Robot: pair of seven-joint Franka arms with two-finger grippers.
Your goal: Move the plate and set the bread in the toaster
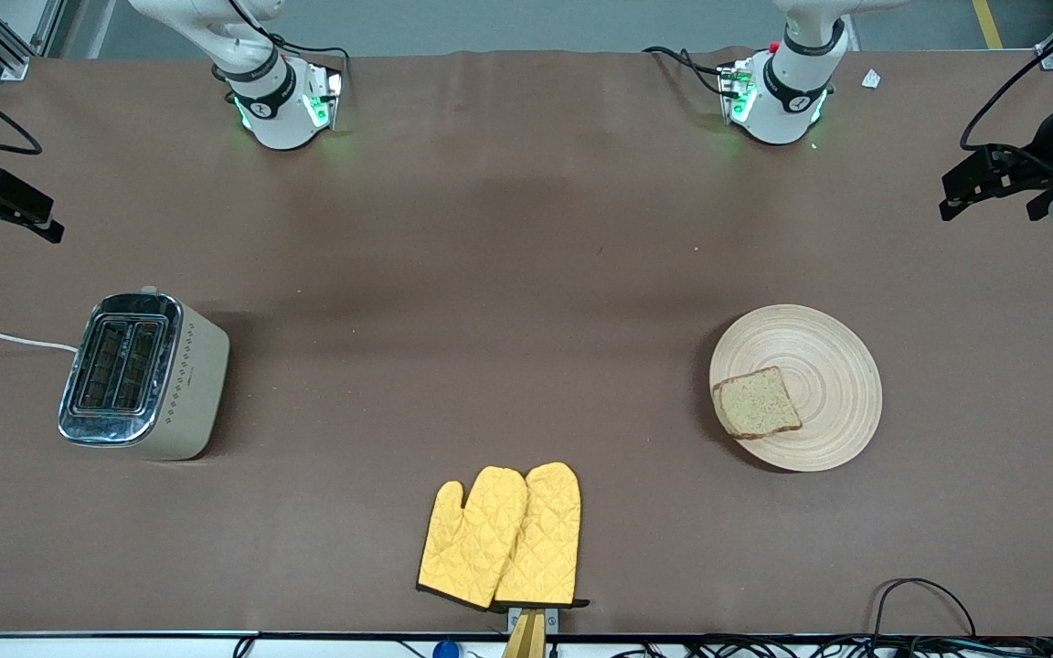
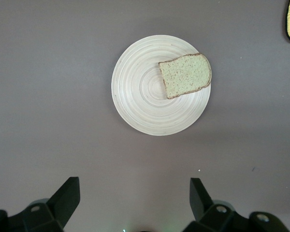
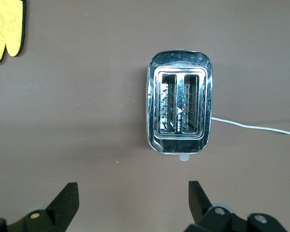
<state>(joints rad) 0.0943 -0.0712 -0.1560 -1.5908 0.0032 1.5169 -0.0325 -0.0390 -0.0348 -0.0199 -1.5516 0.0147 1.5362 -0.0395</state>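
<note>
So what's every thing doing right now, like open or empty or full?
toaster: upright, both slots empty, cord attached.
plate: flat on the table, holding the bread.
bread: lying flat near the plate's edge, not in the toaster.
oven mitts: two, lying flat, overlapping.
left gripper: fingers open, over the table beside the plate, holding nothing.
right gripper: fingers open, over the table beside the toaster, holding nothing.

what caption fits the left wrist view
Open left claw above the plate, bread lying at its edge.
</note>
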